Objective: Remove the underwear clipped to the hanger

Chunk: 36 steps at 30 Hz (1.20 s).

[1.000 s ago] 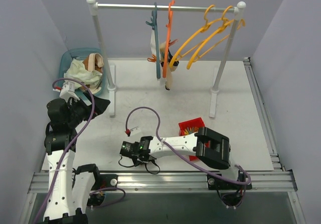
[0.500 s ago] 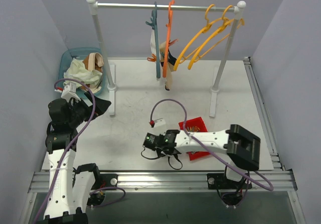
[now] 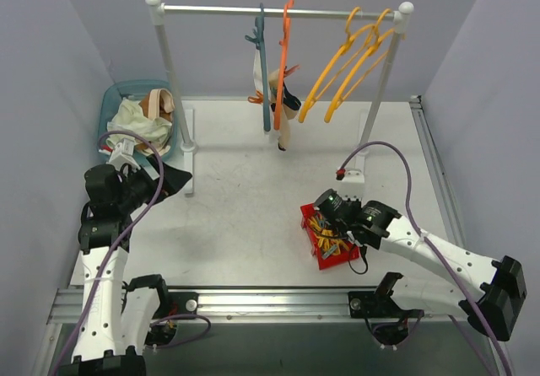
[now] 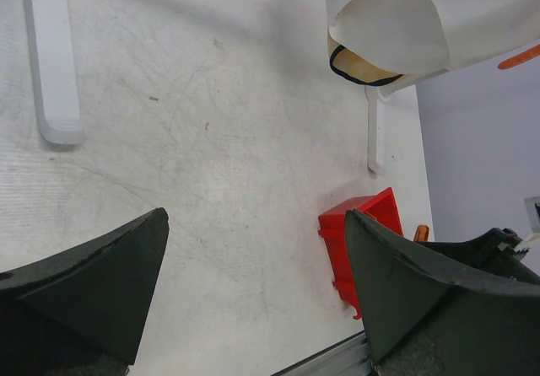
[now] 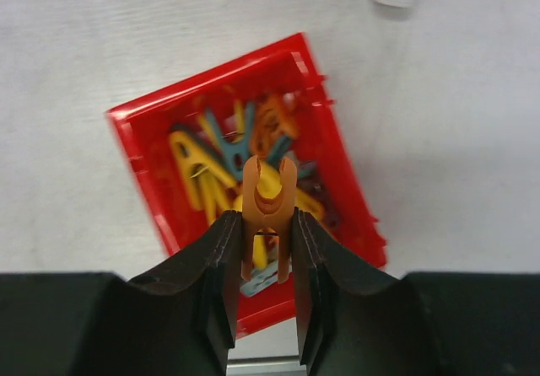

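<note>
One cream underwear [image 3: 284, 110] with dark trim hangs clipped between a blue hanger [image 3: 263, 64] and an orange hanger [image 3: 283, 51] on the rack; it also shows in the left wrist view [image 4: 396, 30]. More underwear [image 3: 142, 119] lies in the teal basket [image 3: 113, 104]. My right gripper [image 5: 268, 224] is shut on an orange clothespin [image 5: 268, 195] and holds it over the red bin [image 5: 139, 169] of clothespins; in the top view it [image 3: 331, 231] is above that bin [image 3: 307, 222]. My left gripper [image 4: 253, 217] is open and empty, near the basket in the top view [image 3: 171, 178].
The white rack [image 3: 219, 10] spans the back on two posts with flat feet [image 3: 187, 153]. Yellow hangers [image 3: 350, 51] hang empty at its right end. Grey walls close in on both sides. A metal rail [image 3: 270, 304] runs along the near edge.
My right arm has swung from the left-middle of the table to the right and now holds the clothespin over the red bin. The yellow hangers have swayed. The left arm has barely moved.
</note>
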### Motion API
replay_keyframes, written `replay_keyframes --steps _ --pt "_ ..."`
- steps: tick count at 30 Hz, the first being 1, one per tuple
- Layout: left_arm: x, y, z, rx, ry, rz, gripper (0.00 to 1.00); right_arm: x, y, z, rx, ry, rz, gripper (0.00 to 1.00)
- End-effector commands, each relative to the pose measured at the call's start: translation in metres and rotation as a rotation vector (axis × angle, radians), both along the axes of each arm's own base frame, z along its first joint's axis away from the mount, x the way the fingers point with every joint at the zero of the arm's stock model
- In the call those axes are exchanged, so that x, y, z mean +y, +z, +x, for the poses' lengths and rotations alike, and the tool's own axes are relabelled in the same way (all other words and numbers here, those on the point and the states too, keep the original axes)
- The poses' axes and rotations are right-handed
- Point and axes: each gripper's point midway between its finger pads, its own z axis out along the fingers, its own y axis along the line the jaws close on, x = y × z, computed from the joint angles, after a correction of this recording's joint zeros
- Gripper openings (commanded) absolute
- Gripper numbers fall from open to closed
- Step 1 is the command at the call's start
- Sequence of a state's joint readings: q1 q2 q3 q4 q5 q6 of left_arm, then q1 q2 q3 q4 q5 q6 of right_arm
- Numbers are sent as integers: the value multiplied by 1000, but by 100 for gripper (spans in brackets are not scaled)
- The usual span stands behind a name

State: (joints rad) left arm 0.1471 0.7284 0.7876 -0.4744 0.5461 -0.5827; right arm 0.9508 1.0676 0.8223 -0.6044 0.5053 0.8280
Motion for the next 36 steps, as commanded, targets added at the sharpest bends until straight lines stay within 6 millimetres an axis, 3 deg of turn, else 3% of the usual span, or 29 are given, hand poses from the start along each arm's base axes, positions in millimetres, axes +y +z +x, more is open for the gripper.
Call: replay_keyframes --steps 1,2,3,5,6,7,20,31,36 --pt "-6 10 3 -45 -39 4 94 -39 -9 -3 37 -46 -107 15" --pt "-6 9 4 -46 -40 5 94 -39 -7 -1 30 -38 -106 29" --pt "-6 8 4 -40 -43 4 94 -37 -2 1 12 -27 -93 56" --pt "-7 7 5 -36 -46 4 94 -33 3 2 0 -5 -71 78" --pt "-7 6 5 -33 -49 3 94 -31 6 3 -12 3 -57 94" --pt "-7 6 5 -33 -49 2 94 -30 13 4 -34 11 -36 98" --pt "-13 18 9 -68 -79 4 94 -27 68 -8 -175 114 161 100" --pt "-20 38 28 -127 -109 -17 94 -48 155 -34 -427 183 393 100" --pt "-24 44 37 -135 -132 -43 94 -49 176 -46 -439 224 453 100"
